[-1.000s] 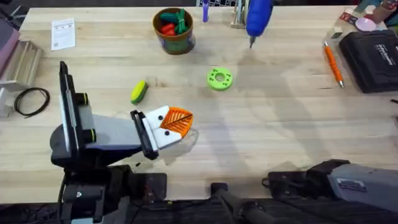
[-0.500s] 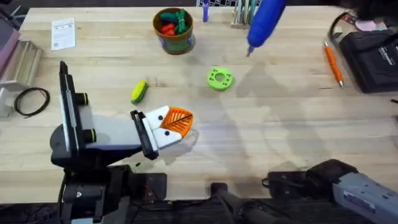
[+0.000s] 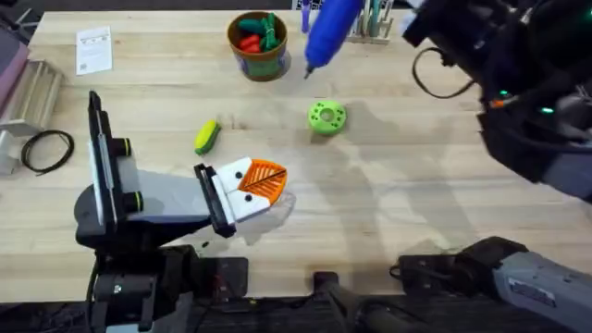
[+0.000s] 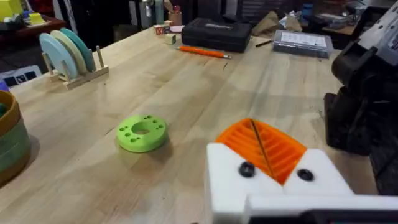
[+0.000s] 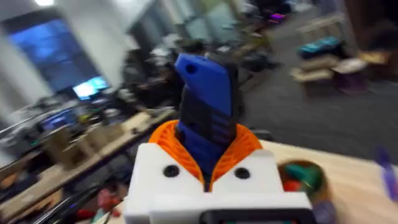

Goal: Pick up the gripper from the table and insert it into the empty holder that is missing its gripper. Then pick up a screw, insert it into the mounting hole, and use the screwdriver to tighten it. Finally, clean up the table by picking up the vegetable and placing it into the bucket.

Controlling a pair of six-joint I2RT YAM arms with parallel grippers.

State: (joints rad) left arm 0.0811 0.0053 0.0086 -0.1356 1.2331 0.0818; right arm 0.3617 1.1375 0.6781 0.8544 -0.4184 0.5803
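My right gripper (image 5: 209, 149) is shut on the blue screwdriver (image 5: 207, 106), which stands up between its orange pads. From overhead the screwdriver (image 3: 329, 30) hangs tilted over the table's back, its metal tip just right of the bucket (image 3: 258, 44) and behind the green disc (image 3: 326, 117). The yellow-green vegetable (image 3: 206, 136) lies left of centre. Just in front of it to the right, my left gripper (image 3: 263, 179) rests low with its orange pads shut on nothing. The small gripper block and a screw are out of view.
The bucket holds red and dark green toy vegetables. The right arm (image 3: 504, 83) looms dark over the back right. A paper card (image 3: 93, 49), metal rack (image 3: 32, 91) and cable loop (image 3: 46, 149) sit at the left. A black case (image 4: 214, 34) and orange pencil tool (image 4: 202, 52) lie far off.
The right arm has swung left with the screwdriver, from over the back right of centre to beside the bucket, and now covers the back right corner. The left arm has not moved.
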